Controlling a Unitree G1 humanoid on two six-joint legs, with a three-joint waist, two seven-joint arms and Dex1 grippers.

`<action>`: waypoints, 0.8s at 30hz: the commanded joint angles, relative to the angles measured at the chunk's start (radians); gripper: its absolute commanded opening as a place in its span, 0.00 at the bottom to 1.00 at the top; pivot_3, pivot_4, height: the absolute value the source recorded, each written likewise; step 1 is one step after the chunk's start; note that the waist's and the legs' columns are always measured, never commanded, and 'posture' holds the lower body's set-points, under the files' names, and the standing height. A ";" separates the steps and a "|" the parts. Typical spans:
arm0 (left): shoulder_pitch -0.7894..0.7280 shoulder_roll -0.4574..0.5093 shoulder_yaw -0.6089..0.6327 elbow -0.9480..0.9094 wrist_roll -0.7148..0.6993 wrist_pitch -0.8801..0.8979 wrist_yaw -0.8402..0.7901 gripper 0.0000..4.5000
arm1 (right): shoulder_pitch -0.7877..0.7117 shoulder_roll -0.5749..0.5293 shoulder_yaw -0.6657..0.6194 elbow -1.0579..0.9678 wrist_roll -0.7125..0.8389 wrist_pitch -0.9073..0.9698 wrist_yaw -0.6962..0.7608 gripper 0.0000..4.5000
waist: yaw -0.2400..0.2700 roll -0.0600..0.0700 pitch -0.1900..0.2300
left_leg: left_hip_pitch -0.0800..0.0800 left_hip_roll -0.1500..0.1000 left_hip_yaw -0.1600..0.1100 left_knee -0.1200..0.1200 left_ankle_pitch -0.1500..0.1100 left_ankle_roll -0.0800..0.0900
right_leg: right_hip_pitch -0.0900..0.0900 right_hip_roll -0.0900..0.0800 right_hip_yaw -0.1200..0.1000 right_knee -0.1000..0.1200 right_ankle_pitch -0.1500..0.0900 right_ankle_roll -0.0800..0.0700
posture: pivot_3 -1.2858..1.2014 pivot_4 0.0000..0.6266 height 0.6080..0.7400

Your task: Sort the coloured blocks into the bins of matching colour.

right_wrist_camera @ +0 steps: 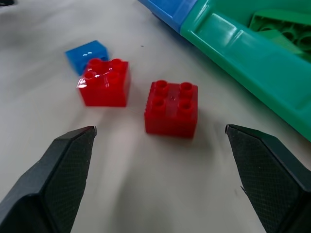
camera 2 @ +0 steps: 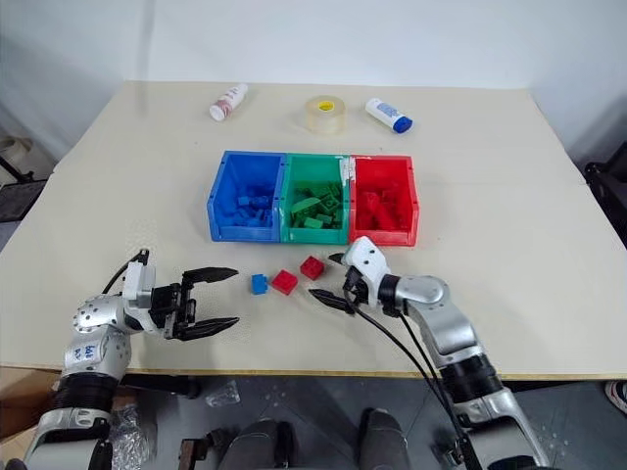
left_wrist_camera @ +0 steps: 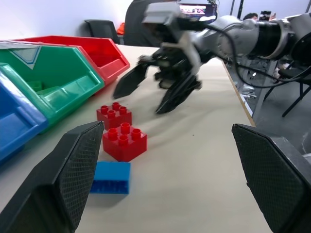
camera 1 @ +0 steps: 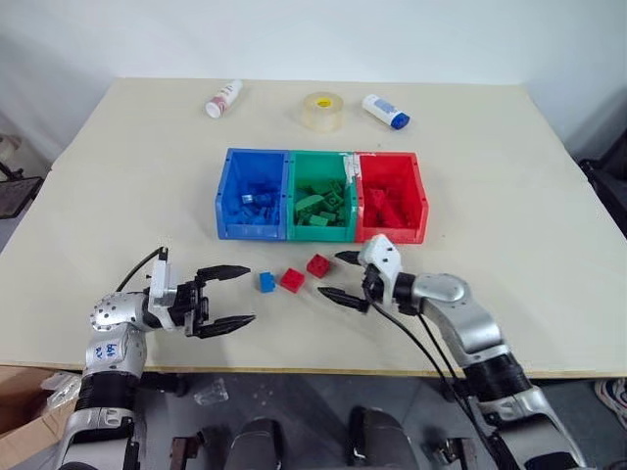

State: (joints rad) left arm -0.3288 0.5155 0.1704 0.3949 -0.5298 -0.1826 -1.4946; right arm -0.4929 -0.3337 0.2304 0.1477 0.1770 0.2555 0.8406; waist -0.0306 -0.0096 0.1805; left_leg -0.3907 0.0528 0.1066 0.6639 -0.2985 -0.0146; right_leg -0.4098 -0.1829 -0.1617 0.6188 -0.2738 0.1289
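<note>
Your right claw (camera 1: 342, 276) hangs spread just beside the nearest small red studded plastic brick (camera 1: 318, 264), seemingly not touching it. Your left claw (camera 1: 231, 296) is spread too, empty above the beige desk (camera 1: 509, 196).

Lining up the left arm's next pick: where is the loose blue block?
In the head view, the blue block lies on the table before the blue bin, leftmost of three loose blocks, beside a red block.

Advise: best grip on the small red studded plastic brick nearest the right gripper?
Pinch the small red studded plastic brick across its two flat side walls, coming in low from the open right gripper. It sits studs up, clear of the second red brick and green plastic bin.
</note>
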 commanded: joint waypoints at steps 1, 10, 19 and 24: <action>0.026 0.014 0.025 -0.053 -0.024 0.004 0.011 1.00 | -0.030 0.032 0.003 0.041 -0.015 -0.057 -0.009 0.99 | 0.000 0.000 0.000 | 0.000 0.000 0.000 0.000 0.000 0.000 | 0.000 0.000 0.000 0.000 0.000 0.000 | 0.52 0.24 1.00; 0.061 0.010 0.031 -0.093 -0.027 0.011 0.029 1.00 | -0.023 0.075 -0.013 0.038 -0.011 -0.072 -0.013 0.49 | 0.001 0.000 0.000 | 0.000 0.000 0.000 0.000 0.000 0.000 | 0.000 0.000 0.000 0.000 0.000 0.000 | 0.52 0.24 1.00; 0.043 0.004 0.025 -0.073 -0.023 0.010 0.025 1.00 | 0.063 -0.045 -0.104 -0.259 0.098 0.054 0.021 0.33 | 0.003 0.000 0.000 | 0.000 0.000 0.000 0.000 -0.001 0.000 | 0.000 0.000 0.000 0.000 0.000 0.000 | 0.52 0.24 1.00; 0.006 -0.011 0.010 -0.030 -0.012 0.004 0.014 1.00 | -0.019 -0.113 -0.224 -0.251 0.094 0.083 -0.060 0.33 | 0.003 0.000 0.000 | 0.000 0.000 0.000 0.000 -0.001 0.001 | 0.000 0.000 0.001 0.000 0.000 0.000 | 0.52 0.24 1.00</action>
State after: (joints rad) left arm -0.3104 0.5109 0.1832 0.3609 -0.5324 -0.1725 -1.4725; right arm -0.4623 -0.4302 0.0704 -0.0875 0.2616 0.3434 0.8185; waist -0.0277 -0.0096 0.1805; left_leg -0.3907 0.0527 0.1071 0.6644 -0.2995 -0.0139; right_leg -0.4100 -0.1831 -0.1610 0.6186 -0.2737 0.1290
